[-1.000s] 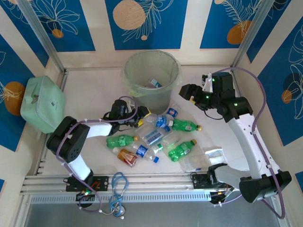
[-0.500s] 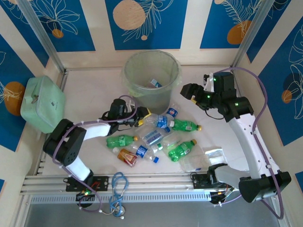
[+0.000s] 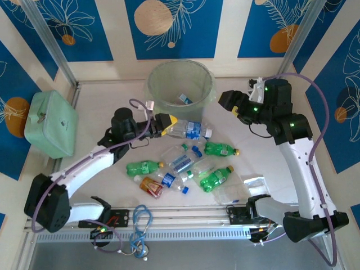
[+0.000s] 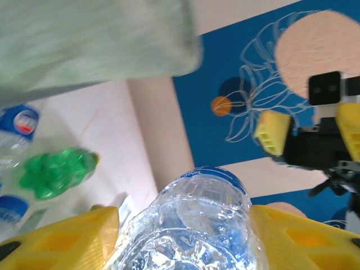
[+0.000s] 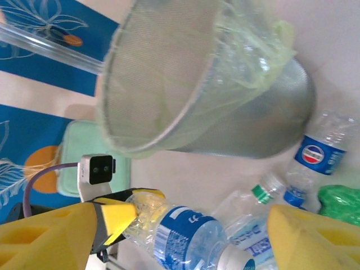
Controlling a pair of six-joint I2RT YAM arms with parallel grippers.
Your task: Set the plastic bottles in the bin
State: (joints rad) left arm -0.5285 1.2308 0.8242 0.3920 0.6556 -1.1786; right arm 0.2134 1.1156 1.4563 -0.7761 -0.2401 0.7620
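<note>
A pale tabletop [image 3: 112, 95] seen from above, with a robot arm at each side. At the far middle stands a round grey-green bin [image 3: 180, 90] with a pale green liner over its rim; one small bottle [image 3: 183, 100] lies inside it.

The left fingers [image 3: 169, 120], tipped in yellow, are closed on a clear bottle [image 3: 188, 129] with a blue label. They grip it at the end away from the cap and hold it sideways just in front of the bin's near wall. From the left wrist, the clear bottle [image 4: 197, 225] sits squeezed between the two yellow fingers [image 4: 62, 239].

The right fingers [image 3: 228, 102] hang to the right of the bin, spread wide apart and holding nothing. From the right wrist, those fingers [image 5: 45, 236] frame the bin [image 5: 197, 84] and the clear bottle [image 5: 180, 236].

Nearer the arms, loose bottles are scattered on the tabletop:
- three green bottles [image 3: 144, 167]
- an amber bottle [image 3: 151, 187]
- several blue-labelled bottles [image 3: 181, 162]

Flat clear bags [image 3: 236, 191] lie at the right of the pile. A mint-green case [image 3: 50, 122] rests at the far left edge.
</note>
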